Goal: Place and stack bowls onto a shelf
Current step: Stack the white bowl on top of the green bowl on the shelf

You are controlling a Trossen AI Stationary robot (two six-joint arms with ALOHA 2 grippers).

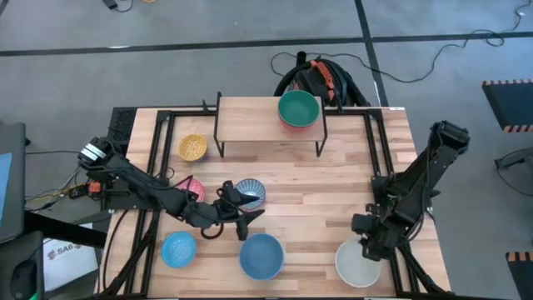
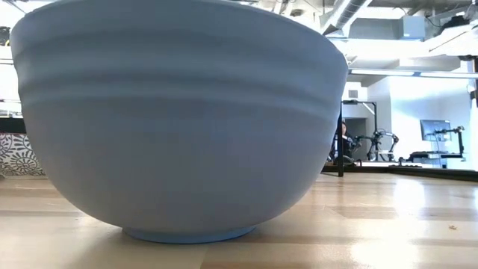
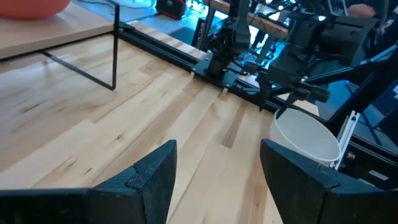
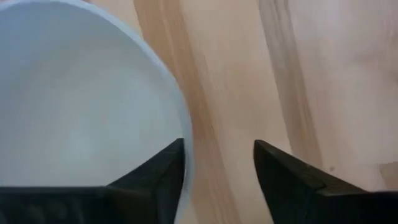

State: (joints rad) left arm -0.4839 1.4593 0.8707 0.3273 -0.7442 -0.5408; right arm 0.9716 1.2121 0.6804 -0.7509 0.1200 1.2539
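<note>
The cream bowl (image 1: 358, 262) is seen at the table's (image 1: 333, 183) 5 o'clock corner — rigid, smooth-walled, probably slippery and breakable. It is best pinched at the rim. The right gripper (image 4: 217, 163) is set over that rim, jaws apart, one finger inside — not clamped. The left gripper (image 3: 217, 165) is open near the patterned bowl (image 1: 250, 193). The shelf (image 1: 268, 118) stands at 12 o'clock.

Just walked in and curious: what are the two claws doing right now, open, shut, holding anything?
Left claw: open, empty, above the table.
Right claw: open, straddling the white bowl's rim, not yet gripping.
</note>
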